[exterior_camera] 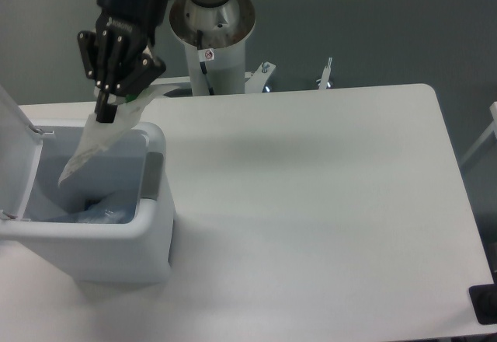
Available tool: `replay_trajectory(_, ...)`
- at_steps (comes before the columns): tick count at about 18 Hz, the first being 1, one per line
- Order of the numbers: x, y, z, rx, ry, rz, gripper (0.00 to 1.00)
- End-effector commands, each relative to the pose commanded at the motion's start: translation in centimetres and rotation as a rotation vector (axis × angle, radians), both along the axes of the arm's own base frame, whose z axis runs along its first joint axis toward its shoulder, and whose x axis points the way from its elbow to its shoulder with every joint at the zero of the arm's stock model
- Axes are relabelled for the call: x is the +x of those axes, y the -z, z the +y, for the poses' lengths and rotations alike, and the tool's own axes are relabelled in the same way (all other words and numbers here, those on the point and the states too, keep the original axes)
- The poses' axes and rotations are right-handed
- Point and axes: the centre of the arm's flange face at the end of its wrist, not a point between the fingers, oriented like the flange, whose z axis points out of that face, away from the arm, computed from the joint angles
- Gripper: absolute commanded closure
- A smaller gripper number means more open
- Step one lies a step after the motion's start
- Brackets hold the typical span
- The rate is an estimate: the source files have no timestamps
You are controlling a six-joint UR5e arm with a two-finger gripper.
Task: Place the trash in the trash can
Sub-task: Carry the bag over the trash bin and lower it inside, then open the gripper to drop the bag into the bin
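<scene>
The white trash can (151, 225) stands on the table's left side with its flip lid (14, 151) swung open to the left. Inside it, at the bottom, lies the crushed clear bottle (105, 211). My gripper (105, 113) hangs over the can's back rim, shut on the top of the crinkly clear-white plastic packet (97, 144) with a green strip near the fingers. The packet dangles down into the can's open mouth, above the bottle.
The arm's round base post (211, 39) rises behind the table's back edge. Metal clamps (326, 74) stick up along that edge. A dark object (485, 305) sits at the table's front right corner.
</scene>
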Motion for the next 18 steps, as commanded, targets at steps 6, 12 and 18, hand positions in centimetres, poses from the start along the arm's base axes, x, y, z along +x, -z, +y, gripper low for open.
replay_trajectory(6,0.8,3.5,2.3,-0.052,0.037,-0.042,0.95)
replay_trajectory(12,0.4,4.3,3.1,-0.064,0.013,-0.084,0.00)
replay_trajectory(18,-3.7,2.1,-0.5,-0.031,-0.263,-0.255,0.00)
